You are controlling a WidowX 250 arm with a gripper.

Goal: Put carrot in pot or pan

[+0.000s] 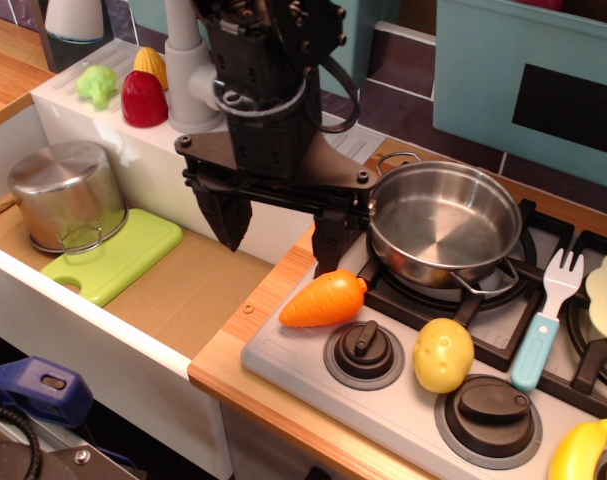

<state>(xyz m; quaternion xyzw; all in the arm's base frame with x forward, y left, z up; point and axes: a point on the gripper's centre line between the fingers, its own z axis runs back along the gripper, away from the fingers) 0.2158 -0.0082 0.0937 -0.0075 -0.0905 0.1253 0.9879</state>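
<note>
The orange toy carrot point(323, 299) lies on its side on the front left corner of the grey toy stove point(283, 350), tip pointing left. The shiny steel pan point(445, 222) with wire loop handles sits empty on the back left burner, just up and right of the carrot. My black gripper point(281, 238) hangs open above and a little left of the carrot, one finger point(226, 218) over the sink side and the other finger point(335, 243) just above the carrot's blunt top. It holds nothing.
A yellow toy potato point(443, 354) and a blue-handled white fork point(547, 320) lie on the stove; a yellow banana point(581, 450) is at the front right. An upturned taller steel pot point(69, 194) stands on a green board point(115, 256) in the sink. Toy vegetables point(143, 98) line the sink's back ledge.
</note>
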